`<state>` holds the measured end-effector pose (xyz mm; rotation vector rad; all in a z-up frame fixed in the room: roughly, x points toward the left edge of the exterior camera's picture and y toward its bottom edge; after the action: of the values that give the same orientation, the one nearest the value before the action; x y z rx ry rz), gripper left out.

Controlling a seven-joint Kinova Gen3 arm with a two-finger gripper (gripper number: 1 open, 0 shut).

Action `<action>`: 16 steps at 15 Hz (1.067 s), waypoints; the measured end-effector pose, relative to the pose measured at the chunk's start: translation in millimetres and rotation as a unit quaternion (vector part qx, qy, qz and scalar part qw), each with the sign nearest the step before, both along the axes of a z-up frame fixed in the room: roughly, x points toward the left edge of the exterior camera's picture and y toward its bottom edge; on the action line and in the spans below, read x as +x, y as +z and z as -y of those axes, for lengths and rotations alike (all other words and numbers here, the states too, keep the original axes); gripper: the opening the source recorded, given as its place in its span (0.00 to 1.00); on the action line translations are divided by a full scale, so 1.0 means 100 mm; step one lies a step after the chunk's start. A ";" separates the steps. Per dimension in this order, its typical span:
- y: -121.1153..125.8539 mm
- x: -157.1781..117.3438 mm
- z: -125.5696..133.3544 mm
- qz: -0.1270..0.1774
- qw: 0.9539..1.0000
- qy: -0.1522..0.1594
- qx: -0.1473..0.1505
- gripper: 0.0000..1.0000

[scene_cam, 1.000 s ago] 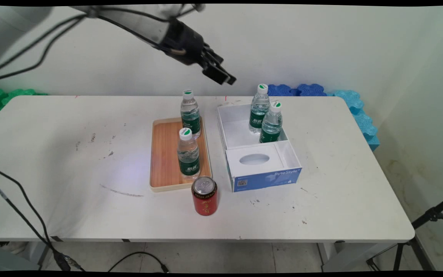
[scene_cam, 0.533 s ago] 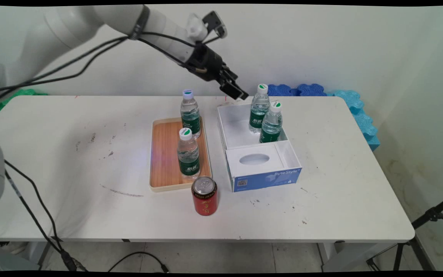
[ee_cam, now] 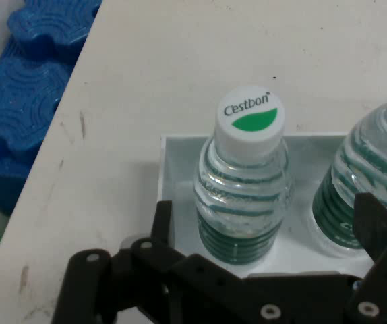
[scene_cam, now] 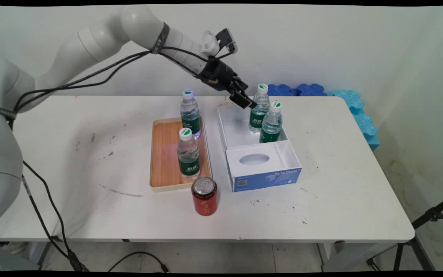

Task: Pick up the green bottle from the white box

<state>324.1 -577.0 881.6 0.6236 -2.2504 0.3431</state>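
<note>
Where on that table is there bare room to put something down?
Left of the wooden tray and right of the white box the table is bare. It is crowded mid-table around the bottles and the red can.

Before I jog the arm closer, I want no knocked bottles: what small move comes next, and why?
Probably ease the pincer straight forward: it is open, the rear bottle stands centred between its fingers, but the front bottle crowds one side.

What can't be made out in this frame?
- Second bottle, hand view: cut off by the right edge, cap unseen.
- Far bottle, main view: the gripper covers its left shoulder, so contact can't be judged.
- Can lettering, main view: too small to read.
</note>
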 end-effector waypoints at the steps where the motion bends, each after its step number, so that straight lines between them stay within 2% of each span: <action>1: -0.04 -0.01 0.04 -0.002 1.000 -0.004 -0.001 1.00; 14: -0.38 -0.16 0.29 -0.022 0.999 -0.027 0.002 1.00; 15: -0.40 -0.16 0.30 -0.023 0.999 -0.028 0.003 0.00; 16: -0.41 -0.17 0.30 -0.023 0.999 -0.029 0.003 0.00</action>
<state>307.1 -607.2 841.1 0.5625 -2.2216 0.2897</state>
